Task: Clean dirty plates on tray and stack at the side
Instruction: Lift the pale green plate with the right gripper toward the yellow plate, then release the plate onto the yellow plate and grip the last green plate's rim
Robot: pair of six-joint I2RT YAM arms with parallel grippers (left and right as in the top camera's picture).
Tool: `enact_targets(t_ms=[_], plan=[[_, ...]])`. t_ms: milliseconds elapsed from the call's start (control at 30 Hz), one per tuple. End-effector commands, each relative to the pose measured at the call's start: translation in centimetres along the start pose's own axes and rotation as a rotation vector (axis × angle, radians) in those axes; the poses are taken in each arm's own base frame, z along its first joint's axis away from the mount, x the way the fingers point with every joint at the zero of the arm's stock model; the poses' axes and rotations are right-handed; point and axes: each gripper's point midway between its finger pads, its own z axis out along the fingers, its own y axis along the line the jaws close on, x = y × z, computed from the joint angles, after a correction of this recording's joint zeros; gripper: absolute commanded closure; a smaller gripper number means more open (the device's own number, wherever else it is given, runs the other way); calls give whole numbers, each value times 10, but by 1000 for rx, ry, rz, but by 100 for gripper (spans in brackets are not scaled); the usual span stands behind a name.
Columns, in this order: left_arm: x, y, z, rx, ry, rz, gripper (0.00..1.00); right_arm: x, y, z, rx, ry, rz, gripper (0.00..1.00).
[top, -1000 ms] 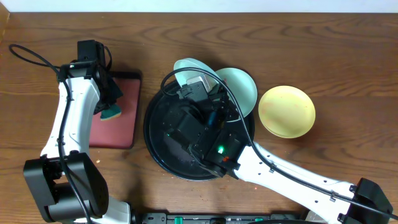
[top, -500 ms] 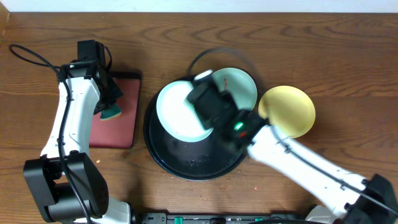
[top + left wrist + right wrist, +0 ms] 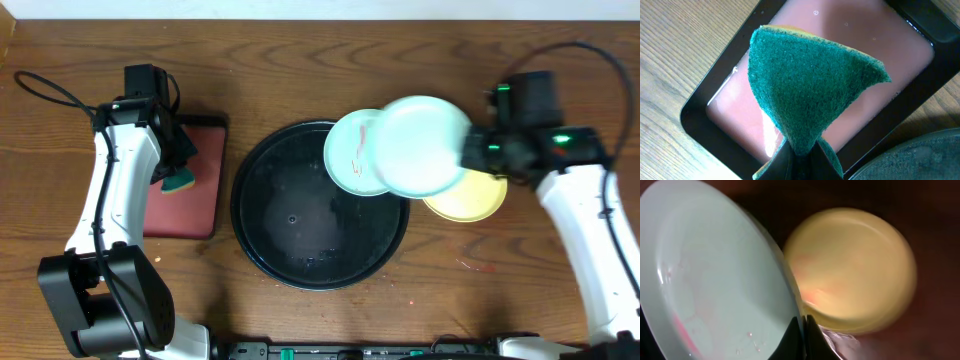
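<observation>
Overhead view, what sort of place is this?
Probably a lab bench staged for dishwashing practice: large round black tray on a brown wooden table, a held pale mint-blue round plate, a green scrubbing sponge.

Right gripper (image 3: 467, 153) has a mint plate (image 3: 420, 145) by its right edge; the plate is blurred, apparently lifted. It overlaps the second mint plate (image 3: 345, 155), which is red-smeared and lies across the upper-right rim of my black tray (image 3: 290, 230). It also overlaps the yellow plate (image 3: 470, 197) on the tabletop (image 3: 300, 60). Left gripper (image 3: 178, 160) sits over the red tray (image 3: 195, 205), green sponge (image 3: 182, 183) at its jaws.
</observation>
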Motion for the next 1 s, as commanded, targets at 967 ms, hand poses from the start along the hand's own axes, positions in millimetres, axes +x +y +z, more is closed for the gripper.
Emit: enact_targets(t_ms=[967], plan=[[-5,3,-2,-15,-18,12,93,29,-82,88,201,151,36,73]])
